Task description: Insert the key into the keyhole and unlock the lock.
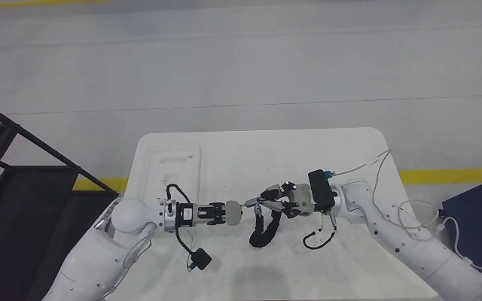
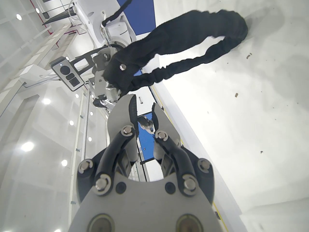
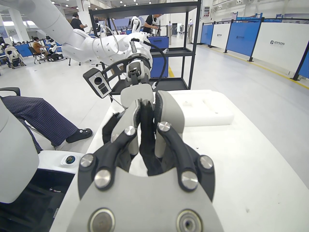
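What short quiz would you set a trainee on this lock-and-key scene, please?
1. Which pincer grips the cable lock? A) left B) right C) neither
2. True or false: the left pincer and the right pincer point toward each other.
3. Fill in: the cable lock's fabric sleeve is coloured ____.
Key: 1 B; 2 true; 3 black.
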Robot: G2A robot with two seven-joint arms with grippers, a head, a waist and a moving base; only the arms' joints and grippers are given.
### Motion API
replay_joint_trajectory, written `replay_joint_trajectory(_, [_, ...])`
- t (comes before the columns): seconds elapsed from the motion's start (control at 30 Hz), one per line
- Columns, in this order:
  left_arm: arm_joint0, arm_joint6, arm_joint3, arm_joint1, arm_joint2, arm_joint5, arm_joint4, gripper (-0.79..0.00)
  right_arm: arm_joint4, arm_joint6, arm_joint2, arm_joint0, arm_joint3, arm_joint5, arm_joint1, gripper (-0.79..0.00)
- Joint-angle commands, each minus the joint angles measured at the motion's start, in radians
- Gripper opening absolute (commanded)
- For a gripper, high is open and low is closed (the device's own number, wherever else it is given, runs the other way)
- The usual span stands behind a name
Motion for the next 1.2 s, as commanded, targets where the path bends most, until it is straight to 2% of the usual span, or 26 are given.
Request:
replay_joint_trajectory(0.0, [-0.002,0.005,-0.006,0.001,0.003,-0.006,0.02,-0.785,0.0,0.0,0.0,0.0,0.0,0.0,0.0,-0.785])
replay_joint_trajectory(0.13, [-0.002,0.021,-0.003,-0.003,0.014,-0.001,-0.04,-0.785,0.0,0.0,0.0,0.0,0.0,0.0,0.0,-0.785])
replay_joint_trajectory(0.17, [-0.003,0.026,-0.001,-0.004,0.016,-0.002,-0.058,-0.745,0.0,0.0,0.0,0.0,0.0,0.0,0.0,-0.785])
replay_joint_trajectory(0.23, [-0.005,0.027,0.003,-0.005,0.016,-0.002,-0.083,-0.499,0.0,0.0,0.0,0.0,0.0,0.0,0.0,-0.785])
replay_joint_trajectory(0.33, [-0.006,0.028,0.006,-0.007,0.016,-0.007,-0.119,-0.459,0.004,0.018,0.005,-0.009,-0.012,0.023,-0.001,-0.785])
replay_joint_trajectory(0.37, [-0.009,0.028,0.007,-0.007,0.014,-0.008,-0.125,-0.413,0.007,0.032,0.011,-0.015,-0.021,0.036,-0.001,-0.785])
replay_joint_trajectory(0.4, [-0.01,0.026,0.008,-0.007,0.013,-0.01,-0.132,-0.425,0.011,0.043,0.019,-0.021,-0.029,0.048,-0.001,-0.785])
replay_joint_trajectory(0.43, [-0.011,0.025,0.009,-0.008,0.012,-0.016,-0.141,-0.6,0.019,0.052,0.026,-0.027,-0.036,0.056,0.0,-0.785])
replay_joint_trajectory(0.47, [-0.013,0.021,0.009,-0.008,0.009,-0.02,-0.149,-0.646,0.026,0.059,0.033,-0.032,-0.044,0.061,0.0,-0.785])
replay_joint_trajectory(0.53, [-0.017,0.019,0.012,-0.008,0.004,-0.027,-0.163,-0.653,0.034,0.074,0.048,-0.041,-0.056,0.063,0.001,-0.785])
replay_joint_trajectory(0.57, [-0.018,0.018,0.015,-0.008,0.002,-0.03,-0.169,-0.785,0.037,0.08,0.055,-0.046,-0.061,0.062,0.002,-0.785])
replay_joint_trajectory(0.7, [-0.021,0.016,0.026,-0.008,-0.007,-0.041,-0.201,-0.782,0.047,0.097,0.081,-0.062,-0.076,0.057,0.002,-0.785])
replay_joint_trajectory(0.73, [-0.021,0.015,0.03,-0.009,-0.009,-0.045,-0.214,-0.683,0.048,0.1,0.087,-0.066,-0.078,0.057,0.002,-0.785])
replay_joint_trajectory(0.8, [-0.024,0.008,0.039,-0.01,-0.022,-0.06,-0.264,-0.6,0.049,0.106,0.099,-0.072,-0.082,0.055,0.002,-0.785])
replay_joint_trajectory(0.83, [-0.027,0.006,0.042,-0.01,-0.03,-0.069,-0.293,-0.585,0.049,0.107,0.104,-0.076,-0.084,0.054,0.002,-0.785])
replay_joint_trajectory(0.9, [-0.033,0.005,0.05,-0.01,-0.053,-0.083,-0.353,-0.486,0.048,0.109,0.116,-0.083,-0.086,0.054,0.001,-0.785])
replay_joint_trajectory(1.0, [-0.031,0.013,0.062,-0.009,-0.092,-0.114,-0.466,-0.409,0.043,0.109,0.133,-0.093,-0.087,0.052,0.0,-0.785])
replay_joint_trajectory(1.07, [-0.024,0.026,0.068,-0.008,-0.119,-0.146,-0.54,-0.209,0.045,0.11,0.143,-0.1,-0.082,0.053,-0.001,-0.785])
replay_joint_trajectory(1.1, [-0.02,0.036,0.071,-0.006,-0.134,-0.159,-0.574,-0.058,0.053,0.11,0.148,-0.103,-0.077,0.053,-0.002,-0.785])
replay_joint_trajectory(1.13, [-0.013,0.047,0.077,-0.006,-0.148,-0.174,-0.613,0.0,0.064,0.108,0.151,-0.106,-0.073,0.052,-0.004,-0.785])
replay_joint_trajectory(1.17, [-0.007,0.061,0.083,-0.005,-0.161,-0.191,-0.653,0.0,0.072,0.109,0.154,-0.108,-0.069,0.049,-0.005,-0.785])
